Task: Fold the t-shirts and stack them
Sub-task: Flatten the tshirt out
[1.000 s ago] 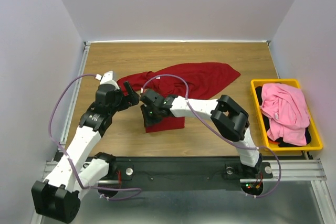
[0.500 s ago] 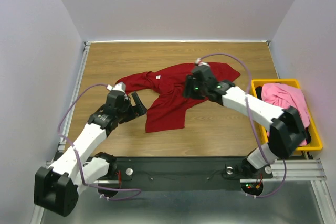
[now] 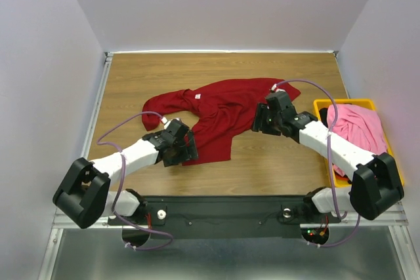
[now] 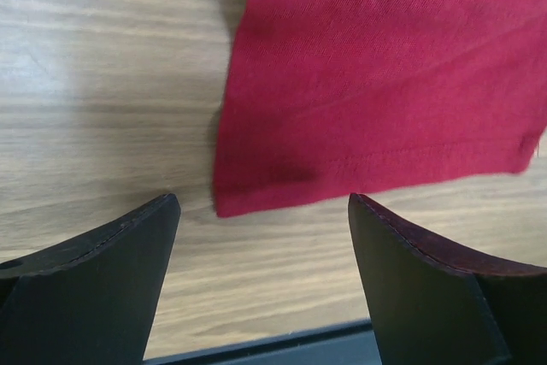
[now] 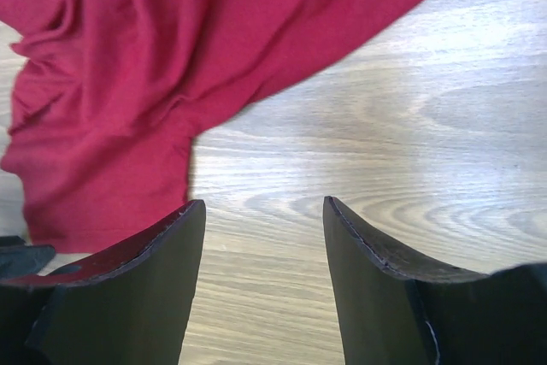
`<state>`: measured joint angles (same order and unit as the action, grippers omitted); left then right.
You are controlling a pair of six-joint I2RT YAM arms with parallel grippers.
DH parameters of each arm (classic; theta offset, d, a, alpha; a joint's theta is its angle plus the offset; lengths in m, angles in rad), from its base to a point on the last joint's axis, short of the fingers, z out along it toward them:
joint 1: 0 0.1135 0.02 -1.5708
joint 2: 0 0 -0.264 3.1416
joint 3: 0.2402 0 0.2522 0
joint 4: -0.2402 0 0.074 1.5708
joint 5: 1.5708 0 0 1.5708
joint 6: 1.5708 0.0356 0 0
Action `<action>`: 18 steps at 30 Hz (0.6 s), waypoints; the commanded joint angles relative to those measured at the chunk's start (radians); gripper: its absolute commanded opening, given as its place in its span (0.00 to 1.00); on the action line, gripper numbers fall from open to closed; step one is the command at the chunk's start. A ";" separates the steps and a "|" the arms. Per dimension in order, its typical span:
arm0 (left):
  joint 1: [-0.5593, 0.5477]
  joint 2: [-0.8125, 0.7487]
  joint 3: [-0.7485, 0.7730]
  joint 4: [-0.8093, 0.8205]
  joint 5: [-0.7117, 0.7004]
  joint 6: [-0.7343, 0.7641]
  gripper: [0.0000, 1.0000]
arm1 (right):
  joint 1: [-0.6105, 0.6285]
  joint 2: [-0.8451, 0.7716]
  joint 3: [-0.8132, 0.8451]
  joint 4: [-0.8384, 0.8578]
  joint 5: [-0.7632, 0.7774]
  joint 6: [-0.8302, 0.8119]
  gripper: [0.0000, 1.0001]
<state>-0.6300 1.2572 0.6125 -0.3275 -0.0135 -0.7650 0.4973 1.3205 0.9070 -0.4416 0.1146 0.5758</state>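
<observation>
We see the dark red t-shirt (image 3: 223,113) lying rumpled on the wooden table (image 3: 131,83), the left gripper (image 4: 263,197) spread wide and empty at its near hem corner, the right gripper (image 5: 263,201) parted and empty over wood by its right edge.

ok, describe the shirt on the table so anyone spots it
On the wooden table, the dark red t-shirt lies rumpled across the middle. Unlike the pink shirt bundled in the yellow bin at the right edge, it lies on bare wood and shows a small white neck label.
</observation>
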 commanded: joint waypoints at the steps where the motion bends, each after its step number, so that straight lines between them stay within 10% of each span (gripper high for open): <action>1: -0.036 0.018 0.059 -0.031 -0.127 -0.051 0.89 | -0.019 -0.032 0.001 0.018 -0.015 -0.039 0.63; 18: -0.100 0.114 0.107 -0.079 -0.250 -0.106 0.59 | -0.048 -0.070 -0.048 0.017 -0.056 -0.102 0.63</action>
<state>-0.7258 1.3788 0.6937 -0.3523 -0.1967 -0.8398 0.4580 1.2942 0.8627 -0.4419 0.0734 0.5007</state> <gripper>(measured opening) 0.599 0.632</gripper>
